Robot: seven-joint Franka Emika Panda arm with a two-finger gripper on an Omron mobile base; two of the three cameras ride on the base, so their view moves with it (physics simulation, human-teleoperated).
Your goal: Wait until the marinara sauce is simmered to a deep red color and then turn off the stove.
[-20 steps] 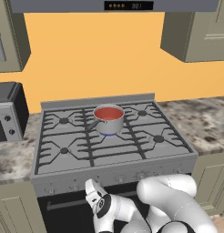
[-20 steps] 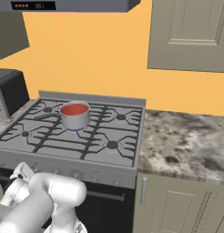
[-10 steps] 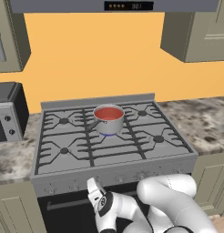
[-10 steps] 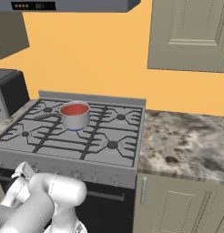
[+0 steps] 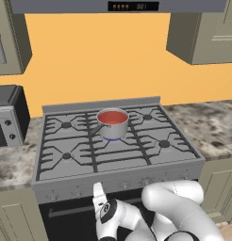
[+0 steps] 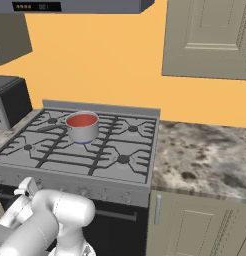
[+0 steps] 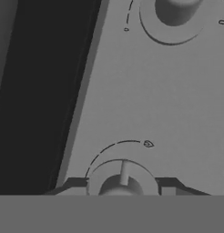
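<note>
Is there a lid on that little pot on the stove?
No, in the left base view the saucepan stands uncovered on the stove, with the red marinara sauce showing inside its rim.

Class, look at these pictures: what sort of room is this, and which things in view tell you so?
A home kitchen, computer-rendered. The clues: a gas stove with a saucepan of marinara sauce on a burner, a mottled stone countertop, and wall cabinets.

Orange-red marinara sauce (image 5: 111, 116) in shiny steel saucepan (image 5: 113, 128); grey stove (image 5: 75, 175), black grates (image 5: 66, 155); mottled grey-brown countertop (image 6: 205, 160); orange wall (image 5: 99, 61).
</note>
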